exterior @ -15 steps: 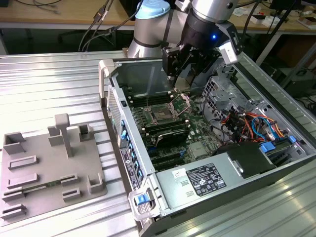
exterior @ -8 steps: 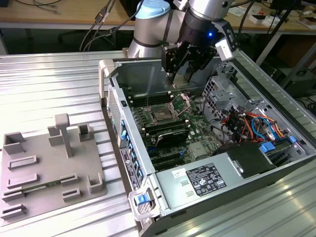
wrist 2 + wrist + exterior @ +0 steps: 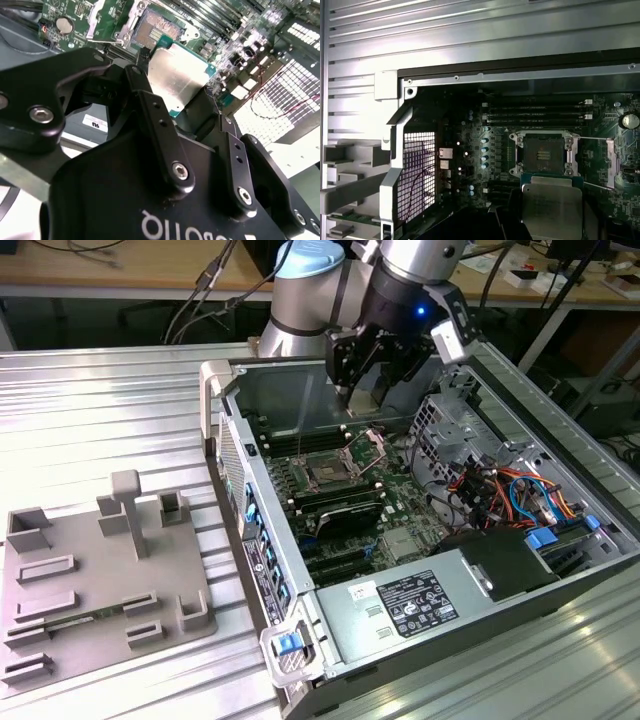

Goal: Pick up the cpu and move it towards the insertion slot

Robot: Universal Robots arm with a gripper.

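Silver chip, black fingers, green board

Between your black gripper (image 3: 192, 107) fingers (image 3: 150, 107) you hold the cpu (image 3: 181, 75), silvery-white on top with a thin green edge. Beyond the jaws you see the insertion slot (image 3: 543, 153), dark inside a shiny metal frame, on a green motherboard (image 3: 400, 530); the tray (image 3: 90, 580) is plain grey.

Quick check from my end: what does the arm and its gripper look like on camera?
The arm has silver-grey tube sections with a light-blue joint cap and a small blue light near the wrist. The gripper is matte black, with jointed link fingers fastened by round silver screws, and white lettering on its body.
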